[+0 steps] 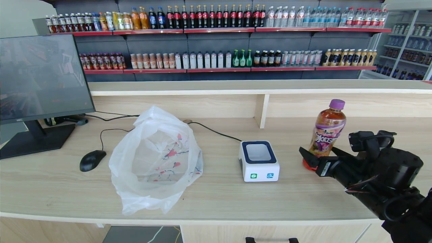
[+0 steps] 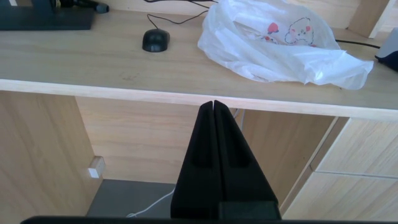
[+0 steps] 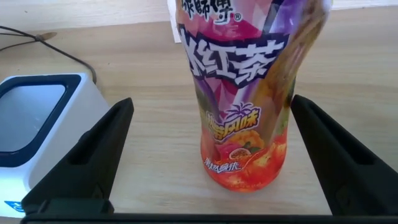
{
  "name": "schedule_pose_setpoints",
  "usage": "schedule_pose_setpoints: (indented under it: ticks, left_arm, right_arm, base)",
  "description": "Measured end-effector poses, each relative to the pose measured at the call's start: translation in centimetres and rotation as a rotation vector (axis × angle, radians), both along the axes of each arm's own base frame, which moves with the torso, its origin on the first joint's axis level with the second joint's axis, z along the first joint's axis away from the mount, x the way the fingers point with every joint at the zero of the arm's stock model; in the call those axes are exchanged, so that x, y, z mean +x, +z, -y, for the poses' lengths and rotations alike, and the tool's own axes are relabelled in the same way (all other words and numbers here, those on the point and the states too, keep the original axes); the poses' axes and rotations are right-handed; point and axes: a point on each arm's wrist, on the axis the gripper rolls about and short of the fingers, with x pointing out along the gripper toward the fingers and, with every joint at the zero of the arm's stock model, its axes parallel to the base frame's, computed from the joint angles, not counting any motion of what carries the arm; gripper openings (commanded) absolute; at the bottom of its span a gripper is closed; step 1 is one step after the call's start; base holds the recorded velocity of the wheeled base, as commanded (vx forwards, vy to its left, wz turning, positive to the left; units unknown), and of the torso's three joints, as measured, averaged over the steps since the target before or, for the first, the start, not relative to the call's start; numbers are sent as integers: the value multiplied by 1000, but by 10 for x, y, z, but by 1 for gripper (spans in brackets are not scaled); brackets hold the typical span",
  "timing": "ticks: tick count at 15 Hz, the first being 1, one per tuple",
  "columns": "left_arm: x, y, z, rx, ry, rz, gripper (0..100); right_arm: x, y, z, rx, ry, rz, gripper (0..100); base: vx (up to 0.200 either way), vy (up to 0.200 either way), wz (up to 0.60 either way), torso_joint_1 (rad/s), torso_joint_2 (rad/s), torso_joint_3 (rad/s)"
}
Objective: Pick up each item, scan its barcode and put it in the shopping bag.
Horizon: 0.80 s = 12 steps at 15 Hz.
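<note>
An orange drink bottle (image 1: 327, 133) with a purple cap and a purple label stands upright on the counter's right side. My right gripper (image 1: 312, 157) is open at the bottle's base. In the right wrist view the bottle (image 3: 245, 106) stands between the two spread fingers (image 3: 93, 155), not touching either. The white barcode scanner (image 1: 259, 161) with a dark-rimmed window sits mid-counter, left of the bottle. The translucent white shopping bag (image 1: 157, 158) lies open further left. My left gripper (image 2: 213, 106) is shut and empty, in front of the counter's front edge, facing the bag (image 2: 280, 43).
A black mouse (image 1: 92, 160) and its cable lie left of the bag, with a monitor (image 1: 40, 81) at the far left. A raised wooden ledge (image 1: 260, 88) runs behind the counter. Shelves of bottles fill the back wall.
</note>
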Motion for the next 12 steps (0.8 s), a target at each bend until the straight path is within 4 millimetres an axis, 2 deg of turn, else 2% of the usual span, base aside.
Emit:
schedule_pose_setpoints:
  ticks: [12]
  left_arm:
    - [0,0,0,0,0,0,0]
  right_arm:
    - [30,-8,-4,1,28,20,100]
  base:
    - [0,0,0,0,0,0]
